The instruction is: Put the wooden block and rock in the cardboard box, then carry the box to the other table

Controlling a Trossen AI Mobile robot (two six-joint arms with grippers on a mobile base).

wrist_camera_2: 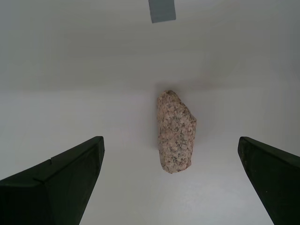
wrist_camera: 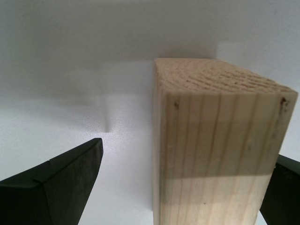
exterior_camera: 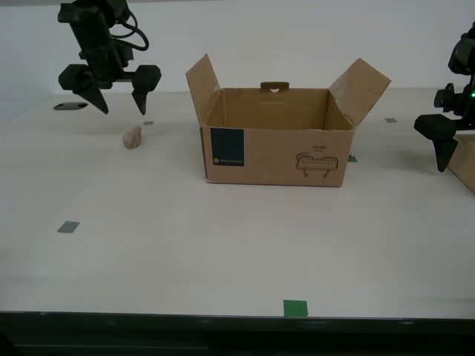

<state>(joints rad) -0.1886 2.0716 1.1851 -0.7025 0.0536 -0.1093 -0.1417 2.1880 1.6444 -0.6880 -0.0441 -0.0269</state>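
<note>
Your second hand (exterior_camera: pixel 119 93) hangs spread above the rock (exterior_camera: pixel 132 137); your first hand (wrist_camera: pixel 187 187), spread, flanks the block (wrist_camera: pixel 215 150), seemingly untouched, mostly cropped in the exterior view.

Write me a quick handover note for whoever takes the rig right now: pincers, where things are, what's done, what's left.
Second pincer: open, above the rock, not touching it.
First pincer: open around the block; one finger looks close against it, the other stands clear. No grip yet.
Box: flaps up, on the table, nothing visible inside.
Done: nothing loaded.
Left: grasp rock and block, drop both in the box, carry it over.
</note>
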